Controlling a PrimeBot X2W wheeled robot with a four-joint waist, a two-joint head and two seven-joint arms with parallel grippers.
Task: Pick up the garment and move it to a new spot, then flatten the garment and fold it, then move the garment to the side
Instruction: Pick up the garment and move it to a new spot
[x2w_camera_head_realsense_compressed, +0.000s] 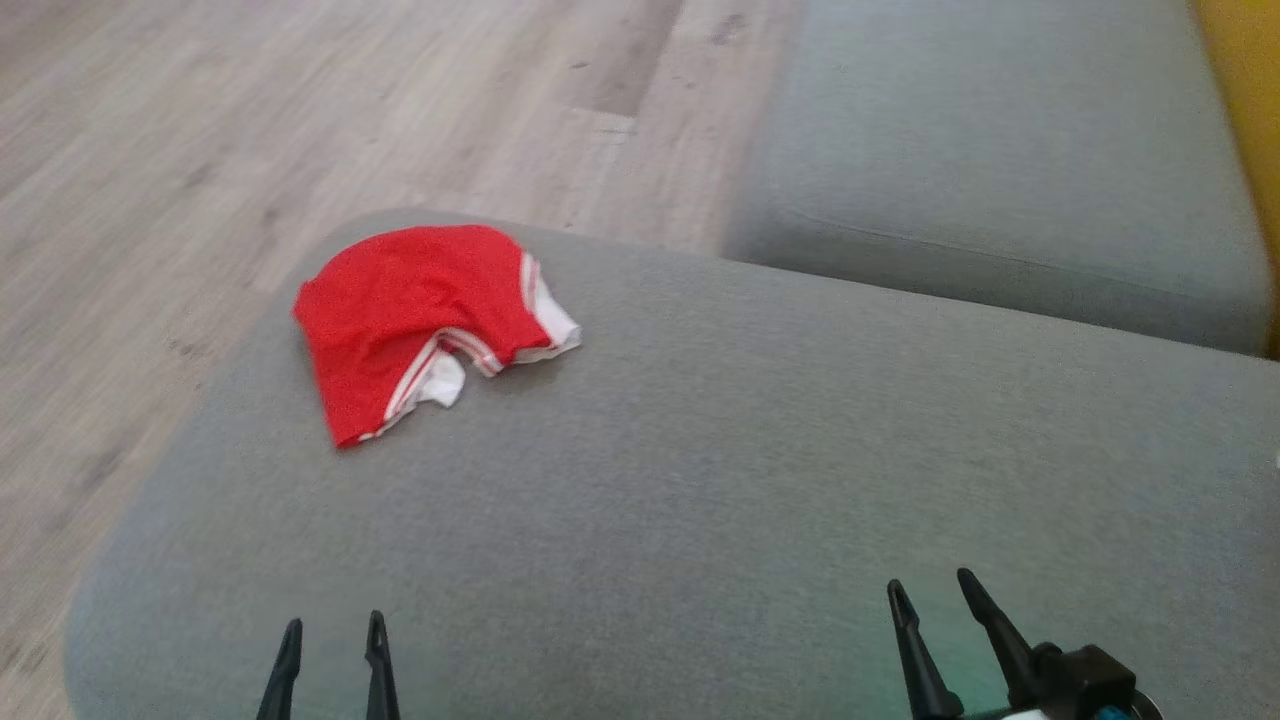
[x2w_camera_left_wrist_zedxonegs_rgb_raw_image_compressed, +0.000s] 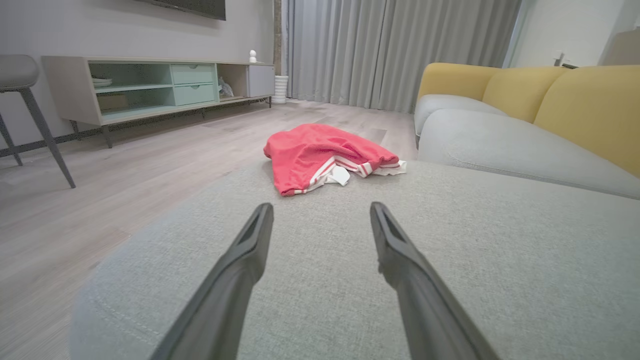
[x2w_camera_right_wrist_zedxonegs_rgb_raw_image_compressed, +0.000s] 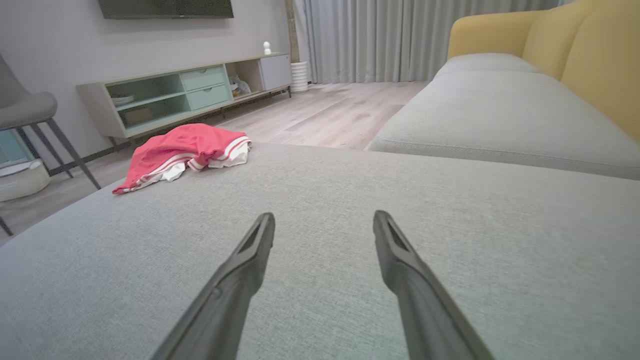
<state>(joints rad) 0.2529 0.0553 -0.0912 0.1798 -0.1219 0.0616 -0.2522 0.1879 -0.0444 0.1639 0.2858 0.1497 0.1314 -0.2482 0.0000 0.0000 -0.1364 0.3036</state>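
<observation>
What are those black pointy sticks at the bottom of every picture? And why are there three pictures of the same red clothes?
Those sticks are a robot's fingers. It has two arms, each ending in a gripper with two long fingers. One picture comes from a camera on its head: there you see the left gripper and the right gripper. The other two come from cameras on its wrists, looking along the fingers. The red garment with white trim lies crumpled near the far left corner of a grey cushion. Both grippers are open and hold nothing.
</observation>
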